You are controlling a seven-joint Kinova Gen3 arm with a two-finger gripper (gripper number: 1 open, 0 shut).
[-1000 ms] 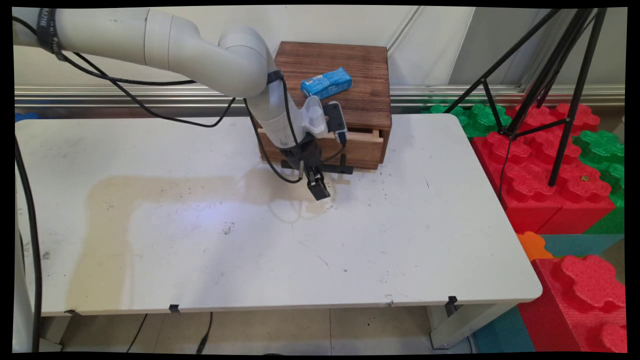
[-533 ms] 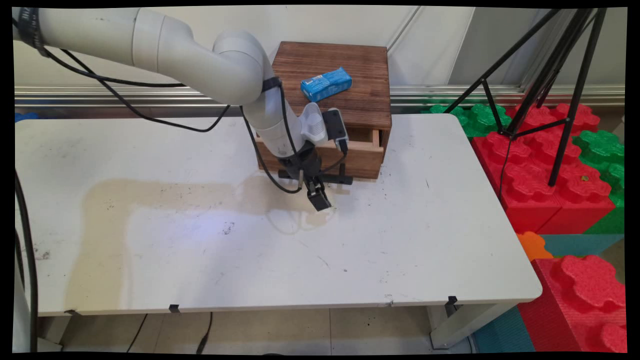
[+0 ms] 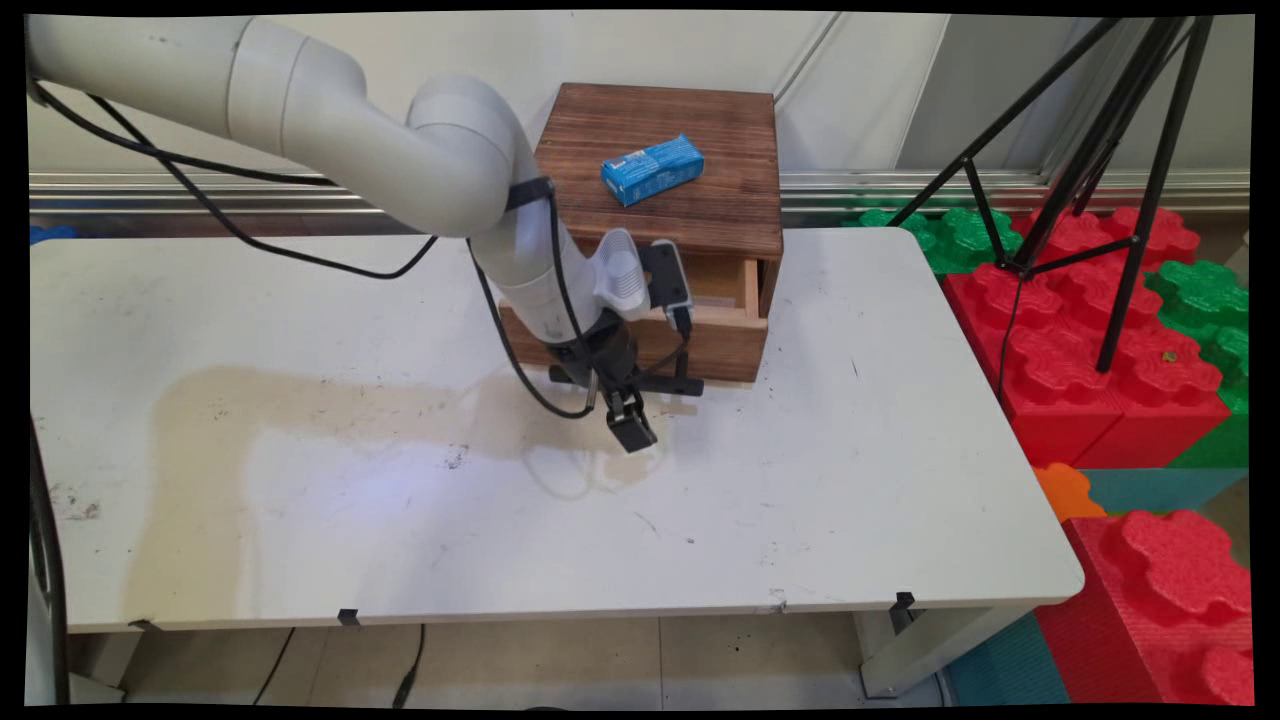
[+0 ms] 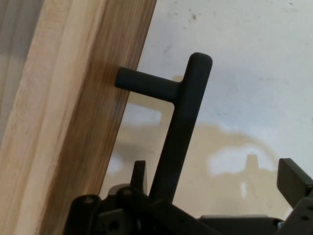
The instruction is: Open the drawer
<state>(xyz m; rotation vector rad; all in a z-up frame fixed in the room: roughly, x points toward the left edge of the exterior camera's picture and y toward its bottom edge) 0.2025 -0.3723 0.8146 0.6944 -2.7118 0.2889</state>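
At drawer [image 3: 700, 325] front, end effector [image 3: 628, 425] fingers straddling black handle [image 4: 182, 125], unclamped

The wooden box [image 3: 655, 215] stands at the table's [image 3: 800, 480] far edge, its drawer [image 3: 700, 325] pulled out toward the near side, the black handle [image 3: 660, 380] jutting further. A blue packet [image 3: 652, 168] lies on the box top. The table's left, right and near stretches lie open. Tripod legs [image 3: 1090, 170] and foam blocks [image 3: 1100, 360] stand beyond its right edge.
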